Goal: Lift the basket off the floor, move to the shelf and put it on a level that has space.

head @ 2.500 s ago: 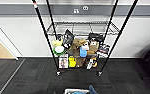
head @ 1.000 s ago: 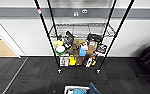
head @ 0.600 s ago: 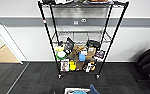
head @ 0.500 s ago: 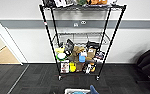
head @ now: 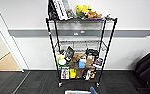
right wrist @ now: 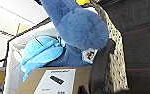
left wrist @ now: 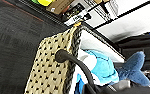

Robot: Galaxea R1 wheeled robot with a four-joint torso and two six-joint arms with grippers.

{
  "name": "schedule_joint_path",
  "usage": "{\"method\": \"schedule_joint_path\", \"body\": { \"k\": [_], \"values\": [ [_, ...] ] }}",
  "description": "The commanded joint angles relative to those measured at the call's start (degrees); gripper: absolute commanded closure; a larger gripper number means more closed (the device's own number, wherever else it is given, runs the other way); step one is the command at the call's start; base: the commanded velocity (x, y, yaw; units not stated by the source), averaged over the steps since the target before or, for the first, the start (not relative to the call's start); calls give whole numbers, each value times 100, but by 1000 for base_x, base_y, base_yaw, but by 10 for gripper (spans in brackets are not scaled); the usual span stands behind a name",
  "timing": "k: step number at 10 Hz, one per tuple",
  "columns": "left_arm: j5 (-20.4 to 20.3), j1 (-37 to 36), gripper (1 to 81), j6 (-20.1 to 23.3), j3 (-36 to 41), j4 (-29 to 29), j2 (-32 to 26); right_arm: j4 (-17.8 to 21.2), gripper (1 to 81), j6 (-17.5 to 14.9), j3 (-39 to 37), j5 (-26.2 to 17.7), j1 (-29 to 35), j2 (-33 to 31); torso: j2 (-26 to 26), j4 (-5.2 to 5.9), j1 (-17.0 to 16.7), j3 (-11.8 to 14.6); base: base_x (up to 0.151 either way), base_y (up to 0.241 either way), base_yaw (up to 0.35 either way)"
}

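The basket [left wrist: 49, 72] is already off the floor [head: 31, 82] and carried in front of the robot; in the head view only its pale rim and a bit of blue plush [head: 93, 90] show at 6 o'clock, just below the shelf [head: 79, 50]. In the left wrist view a dark curved handle of the basket arches over its woven wall, and in the right wrist view the other dark handle lies over the opposite wall, so I judge that both pincers are closed on the basket, though the fingers are hard to make out. Inside lie the blue plush toy [right wrist: 76, 30] and a brown cardboard box [right wrist: 53, 80]. The step in hand seems to be the lifting of the basket. The placing calls for a tier with room: the top tier [head: 81, 20] at 12 o'clock bears books [head: 58, 8] and yellow plush toys [head: 84, 11], the lower tiers are crowded with boxes and packets [head: 77, 65], while the middle level [head: 79, 42] looks free. The basket must be raised to that level and pass between the front posts. A dark chair [head: 148, 67] stands at 3 o'clock, well apart.
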Motion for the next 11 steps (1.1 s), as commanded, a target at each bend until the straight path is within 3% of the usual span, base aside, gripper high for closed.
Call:
{"method": "schedule_joint_path", "body": {
  "k": [1,4,5,7,8,11],
  "values": [
    [144,-712,811,36,495,-44,-227,45,811,70,404,33,700,-105,557,0,-358,557,0,0,0],
    [100,-651,811,36,671,-44,-289,36,811,70,536,42,647,-166,1122,0,-737,1144,0,0,0],
    [100,-624,811,45,654,-35,-272,45,811,70,528,42,630,-166,730,0,-488,1332,0,0,0],
    [65,-589,811,45,601,-17,-236,45,811,70,545,42,621,-184,1082,0,-726,1690,0,0,0],
    [74,-571,811,45,531,-8,-193,36,811,70,528,42,629,-166,1117,0,-763,1259,0,0,0],
    [65,-554,811,45,434,-9,-140,45,811,79,510,42,630,-157,1167,0,-822,1432,0,0,0]
  ]
}}
